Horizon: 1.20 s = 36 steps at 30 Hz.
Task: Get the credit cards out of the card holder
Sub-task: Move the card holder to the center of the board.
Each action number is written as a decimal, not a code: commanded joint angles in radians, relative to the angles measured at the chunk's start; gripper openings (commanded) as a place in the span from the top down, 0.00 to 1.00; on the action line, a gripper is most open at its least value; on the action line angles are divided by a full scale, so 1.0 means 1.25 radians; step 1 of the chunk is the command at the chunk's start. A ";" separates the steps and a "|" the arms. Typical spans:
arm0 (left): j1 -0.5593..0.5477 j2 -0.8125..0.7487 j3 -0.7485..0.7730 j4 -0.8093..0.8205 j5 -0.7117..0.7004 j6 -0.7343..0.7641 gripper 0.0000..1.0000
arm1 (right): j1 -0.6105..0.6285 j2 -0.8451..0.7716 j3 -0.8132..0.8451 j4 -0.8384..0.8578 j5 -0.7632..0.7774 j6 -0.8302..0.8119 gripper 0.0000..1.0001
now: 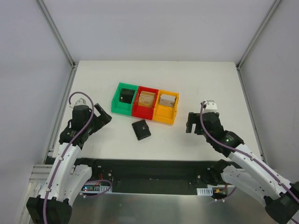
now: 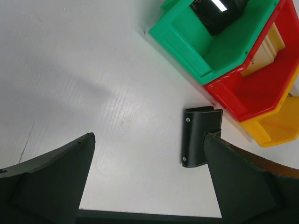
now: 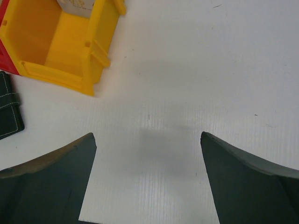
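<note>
Nearest the top camera, the two arm bases sit at the near edge of the white table [image 1: 210, 79], one arm reaching forward on each side. The left gripper [image 1: 103, 116] hovers above the table's left part with its jaws spread wide and nothing between them; its wrist view shows bare table and part of the card holder through the gap. The right gripper [image 1: 190, 122] hovers on the right, jaws equally wide and empty.

Between the two grippers, apart from both, the card holder [image 1: 141, 129] lies flat on the table, folded shut, slightly turned. It sits just on the near side of a row of three joined bins, below the red bin [image 1: 144, 111]. In the left wrist view two small metal studs show on its edge, and one finger [image 2: 243, 186] partly covers it.

To the left of the red bin, the green bin [image 1: 117, 103] holds a black block [image 1: 125, 95]. The red bin holds something brownish, and the yellow bin [image 1: 164, 115] on the right holds something pale; what these are cannot be told.
</note>
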<state>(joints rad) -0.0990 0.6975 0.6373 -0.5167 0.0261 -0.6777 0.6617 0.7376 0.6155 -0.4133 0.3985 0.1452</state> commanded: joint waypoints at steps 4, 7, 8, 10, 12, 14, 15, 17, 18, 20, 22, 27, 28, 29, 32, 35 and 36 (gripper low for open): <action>-0.003 -0.006 0.023 -0.005 0.059 0.013 0.01 | 0.003 0.001 0.007 0.047 -0.058 -0.023 0.04; -0.003 -0.012 0.002 0.029 0.125 0.032 0.01 | 0.003 0.000 0.009 0.045 -0.081 -0.033 0.04; -0.003 -0.012 -0.011 0.043 0.158 0.028 0.01 | 0.004 0.000 0.013 0.039 -0.082 -0.036 0.04; -0.003 -0.009 -0.031 0.076 0.218 0.035 0.02 | 0.003 0.005 0.018 0.030 -0.097 -0.044 0.04; -0.013 -0.009 -0.053 0.117 0.275 0.040 0.04 | 0.003 0.009 0.012 0.037 -0.134 -0.057 0.04; -0.037 -0.006 -0.061 0.137 0.287 0.044 0.01 | 0.003 0.023 0.014 0.036 -0.158 -0.055 0.04; -0.054 -0.003 -0.061 0.138 0.277 0.046 0.01 | 0.004 0.033 0.014 0.036 -0.169 -0.049 0.04; -0.096 0.013 -0.066 0.158 0.272 0.050 0.01 | 0.006 0.049 0.013 0.045 -0.192 -0.039 0.04; -0.113 0.021 -0.072 0.175 0.276 0.044 0.01 | 0.007 0.058 0.013 0.052 -0.208 -0.036 0.04; -0.153 0.048 -0.081 0.198 0.271 0.024 0.01 | 0.012 0.085 0.016 0.067 -0.228 -0.031 0.01; -0.191 0.064 -0.092 0.224 0.247 0.004 0.01 | 0.023 0.120 0.030 0.077 -0.244 -0.030 0.00; -0.242 0.065 -0.151 0.292 0.209 -0.065 0.08 | 0.109 0.203 0.051 0.122 -0.215 -0.007 0.04; -0.253 0.065 -0.166 0.305 0.200 -0.084 0.11 | 0.129 0.217 0.051 0.138 -0.208 0.003 0.04; -0.261 0.065 -0.187 0.322 0.194 -0.102 0.15 | 0.150 0.232 0.055 0.151 -0.201 0.010 0.04; -0.278 0.071 -0.230 0.371 0.177 -0.147 0.23 | 0.186 0.285 0.070 0.191 -0.196 0.045 0.04; -0.288 0.090 -0.248 0.392 0.140 -0.165 0.26 | 0.197 0.330 0.068 0.251 -0.202 0.092 0.07; -0.289 0.097 -0.246 0.393 0.124 -0.166 0.26 | 0.198 0.346 0.071 0.264 -0.206 0.106 0.07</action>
<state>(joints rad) -0.4465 0.7959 0.3408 -0.1158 0.2623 -0.8211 0.8986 1.1175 0.6609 -0.2111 0.1371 0.1814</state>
